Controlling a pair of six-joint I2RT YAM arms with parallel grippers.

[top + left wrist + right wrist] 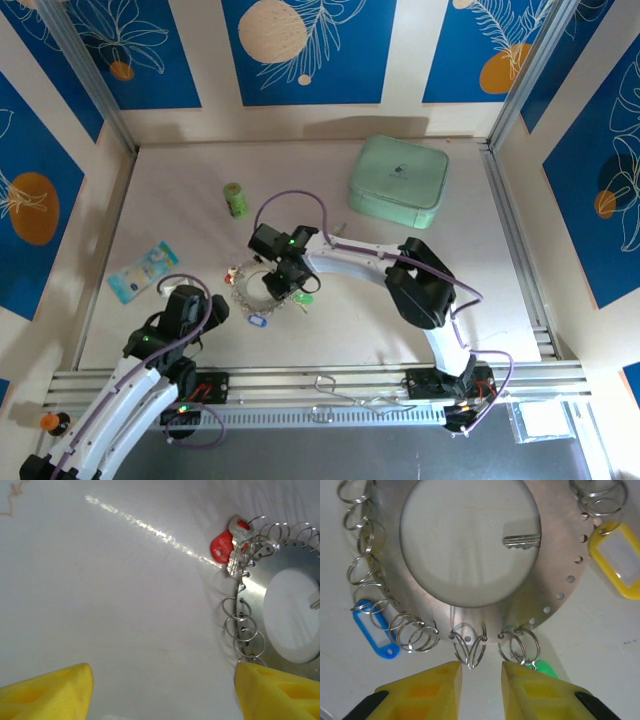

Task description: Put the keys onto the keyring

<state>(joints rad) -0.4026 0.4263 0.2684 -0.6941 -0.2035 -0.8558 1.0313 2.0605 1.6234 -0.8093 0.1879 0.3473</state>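
Looks partly done: red key [222,547], blue tag [372,630] on the keyring [551,567], silver key [522,541] loose. Left gripper [164,675] wide, right gripper [480,667] narrow, both empty.

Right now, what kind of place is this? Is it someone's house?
Probably a robot test booth, not a house: a left arm and right arm bolted to a metal rail, a white table, and blue leaf-patterned panels walling it in.

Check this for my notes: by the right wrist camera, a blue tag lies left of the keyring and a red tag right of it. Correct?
No: the right wrist view shows a yellow tag, not red, right of the keyring; the blue tag lies left.
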